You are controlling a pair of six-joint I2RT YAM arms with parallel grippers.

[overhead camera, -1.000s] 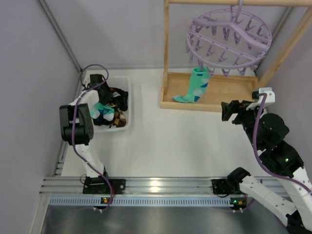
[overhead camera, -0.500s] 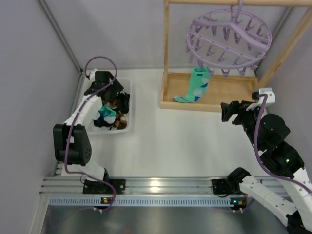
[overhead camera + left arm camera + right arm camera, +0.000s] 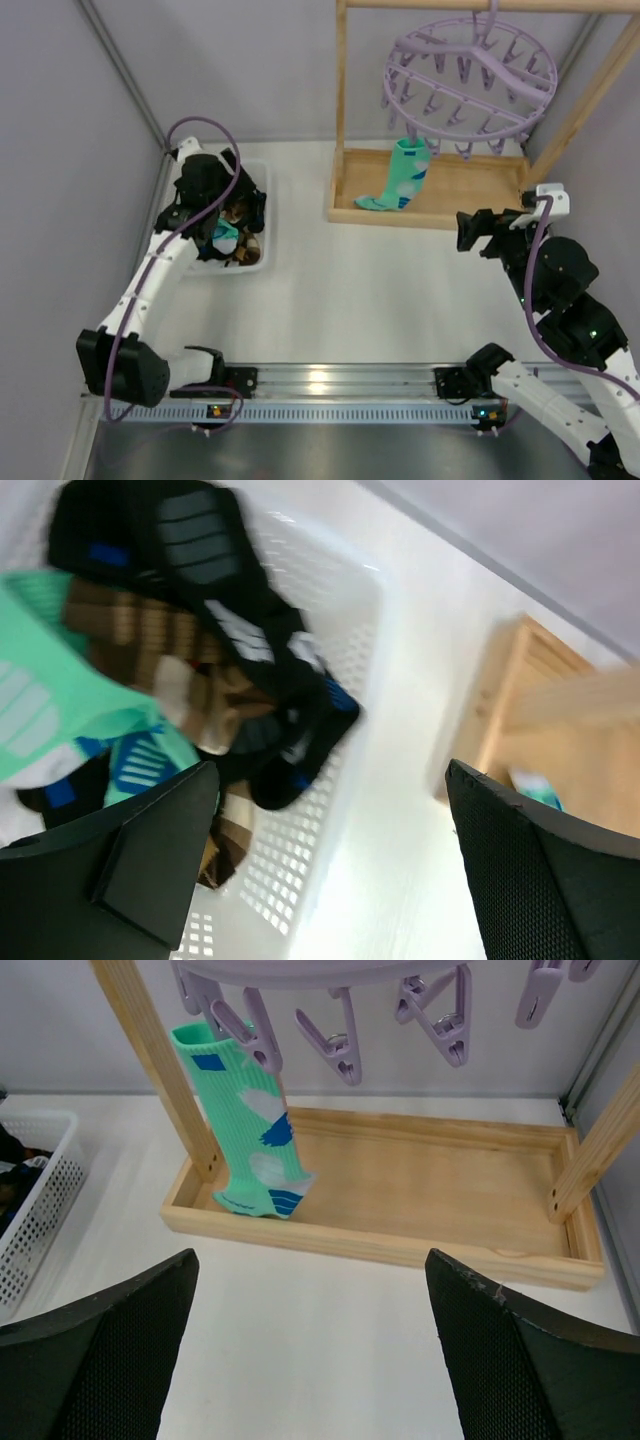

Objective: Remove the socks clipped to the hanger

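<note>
Hanger (image 3: 470, 75): hung on rack (image 3: 430, 1195); one mint sock (image 3: 250, 1140) clipped at its rim, toe in the rack's tray.
Basket (image 3: 300, 870): holds other socks (image 3: 200, 670), heaped.
Left gripper (image 3: 328, 780): above basket, fingers apart, empty.
Right gripper (image 3: 310, 1260): facing rack, fingers apart, empty.

Can sort out the patterns of the heaped socks (image 3: 190, 670) in the white basket (image 3: 300, 880) from the left wrist view, only slightly smeared by motion, and the wooden rack (image 3: 520, 690) beyond, though blurred. Loses the hanger (image 3: 310, 972) at the top edge of the right wrist view, leaving only ring underside and clips. Cannot see much of the basket's left side from above, covered by the left arm (image 3: 160, 270).
</note>
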